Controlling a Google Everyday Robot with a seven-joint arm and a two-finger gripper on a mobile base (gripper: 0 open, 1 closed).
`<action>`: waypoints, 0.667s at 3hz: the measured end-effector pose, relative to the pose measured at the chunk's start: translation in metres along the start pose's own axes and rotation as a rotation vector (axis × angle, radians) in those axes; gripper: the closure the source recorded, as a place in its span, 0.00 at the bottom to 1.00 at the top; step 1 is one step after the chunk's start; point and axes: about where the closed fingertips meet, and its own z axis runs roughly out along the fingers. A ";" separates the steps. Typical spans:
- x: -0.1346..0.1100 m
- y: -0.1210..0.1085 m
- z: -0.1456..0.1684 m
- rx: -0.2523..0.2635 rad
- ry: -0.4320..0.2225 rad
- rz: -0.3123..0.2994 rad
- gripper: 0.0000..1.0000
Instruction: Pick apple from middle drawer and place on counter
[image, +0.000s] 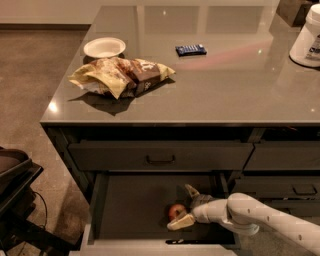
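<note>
The apple (175, 211), small and red, lies on the floor of the open middle drawer (130, 207), right of its centre. My gripper (186, 205) reaches into the drawer from the right on a white arm. Its fingers are spread, one finger (191, 191) behind the apple and the other (180, 223) in front of it, so the apple sits between them. The fingers are not closed on it. The counter (225, 85) is the glossy grey-brown top above the drawers.
On the counter lie a crumpled chip bag (120, 75), a white bowl (104, 47), a small blue packet (190, 49) and a white jug (307, 37) at the far right. A shut drawer with a black handle (160, 160) is above the open one. Dark equipment (15, 190) stands at left.
</note>
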 end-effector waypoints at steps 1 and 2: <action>0.008 0.001 0.003 -0.001 0.011 0.020 0.00; 0.022 0.003 0.005 0.006 0.029 0.050 0.00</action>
